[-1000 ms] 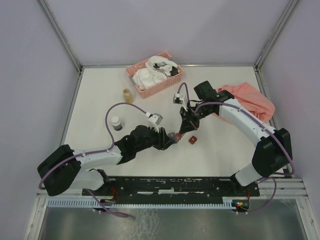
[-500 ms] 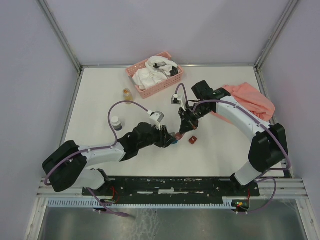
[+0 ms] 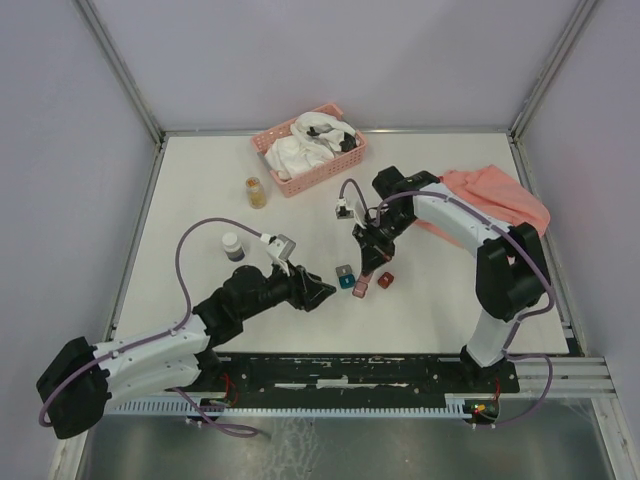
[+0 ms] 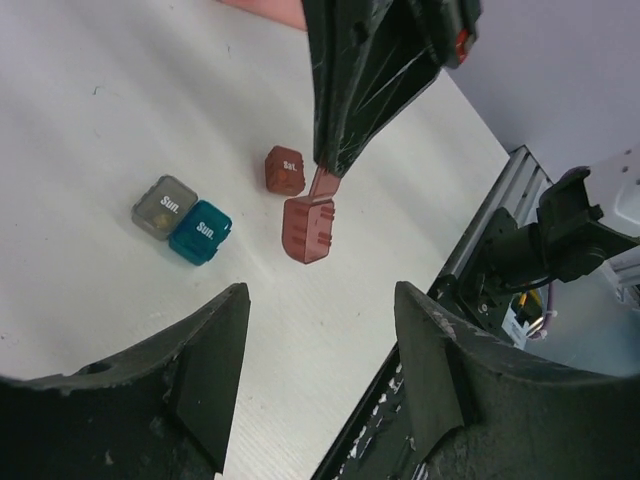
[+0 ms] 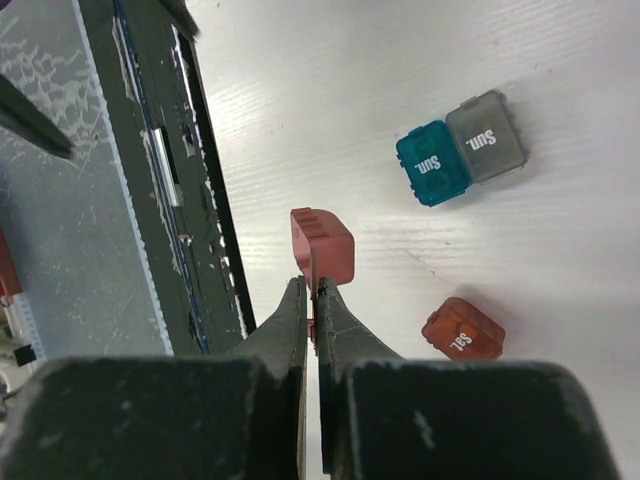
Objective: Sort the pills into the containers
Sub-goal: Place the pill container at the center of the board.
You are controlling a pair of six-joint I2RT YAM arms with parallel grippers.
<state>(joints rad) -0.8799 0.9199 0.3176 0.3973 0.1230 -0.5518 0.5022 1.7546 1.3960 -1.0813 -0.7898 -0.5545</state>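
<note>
1. Left gripper: held well above the near-centre of the table, jaws standing apart, grasping nothing. It is pointing right, towards the cluster of boxes, and sitting apart from all of them.

2. Right gripper: reaching down from the far right with fingers clenched on the thin hinged lid flap of a dark red box. The box is hanging open below the fingertips, just right of the teal box. Whether its base is touching the table cannot be told.

3. Second dark red box: lying shut on the table just right of the held one, apart from it and showing "Sat." on its lid.

4. Grey box and teal box: sitting side by side, touching, both shut and both showing "Sun.". The grey one is lying on the far side, the teal one nearer.

5. Pills: showing as an amber mass inside a small clear jar. It is standing upright at far left-centre, just near-left of the basket and well apart from the boxes and both grippers.

6. Second small jar: white-capped with dark contents, standing upright nearer than the amber one.

7. Pink slatted basket: sitting at the far centre, holding white cloths.

8. Salmon cloth: lying crumpled at the far right.
</note>
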